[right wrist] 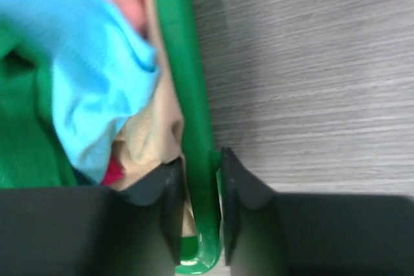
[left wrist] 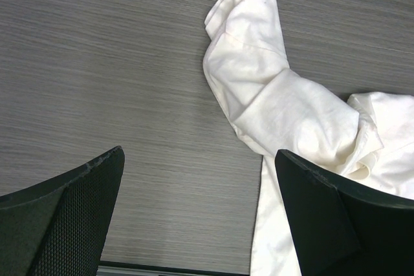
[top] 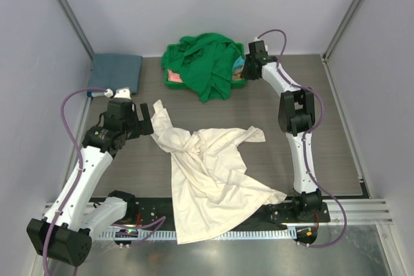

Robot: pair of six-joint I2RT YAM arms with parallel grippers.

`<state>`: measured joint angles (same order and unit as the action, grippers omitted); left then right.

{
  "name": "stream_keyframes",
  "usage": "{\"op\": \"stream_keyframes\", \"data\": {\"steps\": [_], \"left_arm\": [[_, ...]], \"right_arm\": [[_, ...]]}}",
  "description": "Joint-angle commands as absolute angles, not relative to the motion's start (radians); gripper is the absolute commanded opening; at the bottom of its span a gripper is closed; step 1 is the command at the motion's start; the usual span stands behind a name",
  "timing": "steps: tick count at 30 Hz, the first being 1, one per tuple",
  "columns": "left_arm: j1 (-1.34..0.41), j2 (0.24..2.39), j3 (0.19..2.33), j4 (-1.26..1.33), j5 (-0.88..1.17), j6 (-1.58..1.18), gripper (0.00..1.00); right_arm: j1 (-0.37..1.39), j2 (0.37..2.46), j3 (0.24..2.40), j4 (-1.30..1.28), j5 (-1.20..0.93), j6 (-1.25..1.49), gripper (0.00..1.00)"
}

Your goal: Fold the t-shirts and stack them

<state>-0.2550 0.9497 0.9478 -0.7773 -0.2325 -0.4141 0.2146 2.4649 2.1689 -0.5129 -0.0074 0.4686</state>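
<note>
The grey wood-grain bench carried everything. A large crumpled cream-white cotton t-shirt sprawled across its middle, its lower part hanging over the near edge and one sleeve reaching toward the left arm. A bright green cotton t-shirt lay heaped over the rigid green plastic tray at the far middle, and a folded slate-blue t-shirt sat in the far left corner. In the tray, a turquoise t-shirt and a pink t-shirt peeked out. The left end effector hovered released, fingers wide apart, just beside the cream sleeve. The right end effector was clenched on the tray's rim, one finger inside, one outside.
</note>
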Motion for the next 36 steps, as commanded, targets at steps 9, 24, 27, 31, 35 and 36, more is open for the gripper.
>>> {"op": "stream_keyframes", "data": {"steps": [9, 24, 27, 31, 35, 36], "left_arm": [[-0.258, 0.976, 0.959, -0.772, -0.209, -0.402, 1.0], [-0.265, 1.002, 0.959, -0.77, -0.195, -0.4, 1.0], [-0.265, 0.997, 0.959, -0.772, -0.206, -0.399, 1.0], [-0.265, 0.989, 0.957, -0.772, -0.207, -0.403, 1.0], [-0.265, 0.996, 0.96, -0.773, -0.212, -0.4, 1.0], [-0.265, 0.996, 0.959, -0.775, -0.21, -0.4, 1.0]], "right_arm": [[0.013, 2.359, 2.076, -0.528, 0.156, 0.476, 0.01], [-0.315, 2.34, 2.287, -0.626, 0.221, 0.497, 0.75], [-0.238, 2.258, 2.263, -0.624, 0.28, 0.459, 0.79], [-0.094, 2.16, 2.212, -0.623, 0.38, 0.426, 0.83], [0.073, 2.118, 2.151, -0.598, 0.353, 0.437, 0.83], [0.137, 2.118, 2.125, -0.586, 0.329, 0.448, 0.83]]}}
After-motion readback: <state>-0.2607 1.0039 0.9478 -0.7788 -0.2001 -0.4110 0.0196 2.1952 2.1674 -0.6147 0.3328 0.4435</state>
